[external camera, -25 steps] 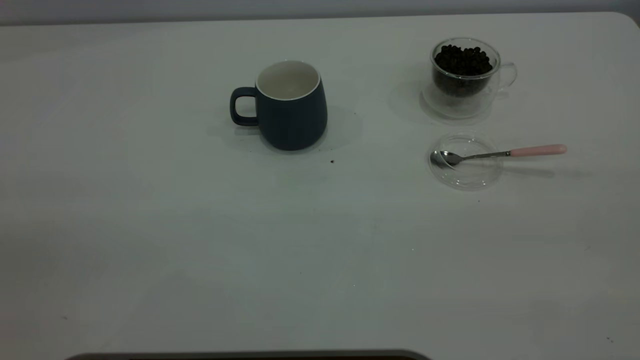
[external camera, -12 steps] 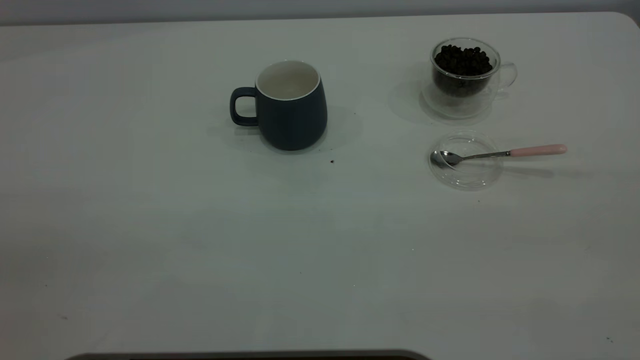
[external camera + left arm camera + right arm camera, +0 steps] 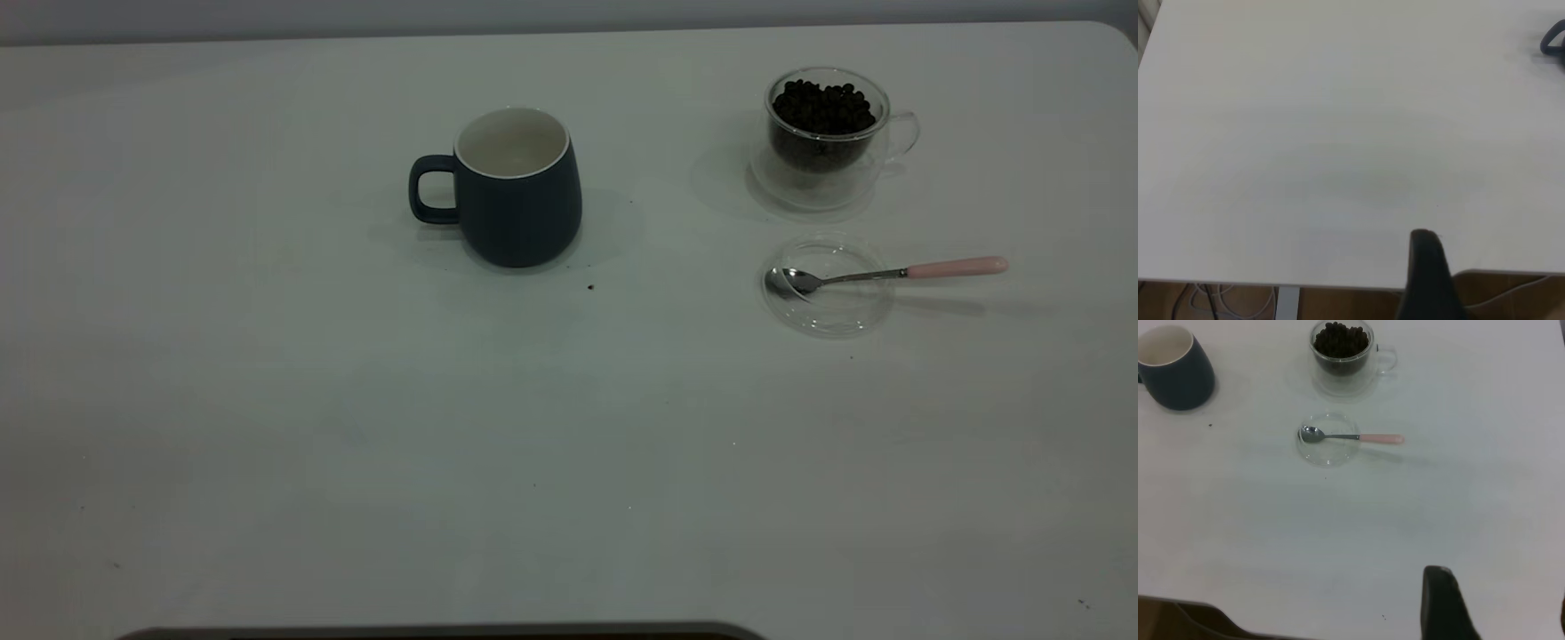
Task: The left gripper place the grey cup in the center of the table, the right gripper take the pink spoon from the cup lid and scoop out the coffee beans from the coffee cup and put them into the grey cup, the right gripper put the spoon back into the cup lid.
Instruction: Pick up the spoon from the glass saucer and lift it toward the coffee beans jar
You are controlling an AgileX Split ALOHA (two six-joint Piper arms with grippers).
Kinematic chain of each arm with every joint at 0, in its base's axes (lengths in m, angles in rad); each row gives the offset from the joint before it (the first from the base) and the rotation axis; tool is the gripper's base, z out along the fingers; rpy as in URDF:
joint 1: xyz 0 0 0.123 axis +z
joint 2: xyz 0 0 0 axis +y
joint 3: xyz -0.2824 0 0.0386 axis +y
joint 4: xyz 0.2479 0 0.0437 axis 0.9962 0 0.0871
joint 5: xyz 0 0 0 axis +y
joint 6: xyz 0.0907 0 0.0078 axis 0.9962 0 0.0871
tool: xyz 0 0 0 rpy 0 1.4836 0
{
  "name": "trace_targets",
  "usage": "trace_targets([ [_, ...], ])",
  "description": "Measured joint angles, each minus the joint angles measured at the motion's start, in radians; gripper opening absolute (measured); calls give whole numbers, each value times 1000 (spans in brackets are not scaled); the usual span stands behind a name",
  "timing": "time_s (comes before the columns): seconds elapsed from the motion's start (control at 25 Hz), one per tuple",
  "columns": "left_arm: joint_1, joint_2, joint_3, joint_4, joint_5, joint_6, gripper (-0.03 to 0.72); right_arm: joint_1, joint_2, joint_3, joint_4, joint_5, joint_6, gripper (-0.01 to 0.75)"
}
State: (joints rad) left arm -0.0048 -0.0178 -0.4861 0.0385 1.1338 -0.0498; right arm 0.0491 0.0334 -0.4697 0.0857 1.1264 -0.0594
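The grey cup (image 3: 518,189) stands upright near the table's middle, handle to the left; its inside shows white. The coffee cup (image 3: 827,133) with coffee beans (image 3: 823,105) stands at the back right. In front of it lies the cup lid (image 3: 829,298), with the pink spoon (image 3: 889,273) resting bowl in the lid and pink handle pointing right. No arm shows in the exterior view. My right gripper (image 3: 1501,597) is open and empty over the near table, well short of the lid (image 3: 1329,447) and the spoon (image 3: 1358,437). My left gripper (image 3: 1495,267) is open and empty at the table edge, far from the cup's handle (image 3: 1553,40).
The white table (image 3: 356,444) carries a few dark specks, one just in front of the grey cup (image 3: 590,287). In the left wrist view the table's edge (image 3: 1238,281) shows, with cables and floor beyond it.
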Motion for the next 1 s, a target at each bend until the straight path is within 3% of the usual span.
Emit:
trace_targets([
  [0.28,0,0,0,0,0,0,567,0,67,-19,63,-74,18,472],
  [0.56,0,0,0,0,0,0,567,0,446,-26,103,-359,40,590],
  [0.76,0,0,0,0,0,0,567,0,830,-73,170,-565,-117,591],
  [1.0,0,0,0,0,0,0,567,0,1230,-183,251,-654,-319,591],
])
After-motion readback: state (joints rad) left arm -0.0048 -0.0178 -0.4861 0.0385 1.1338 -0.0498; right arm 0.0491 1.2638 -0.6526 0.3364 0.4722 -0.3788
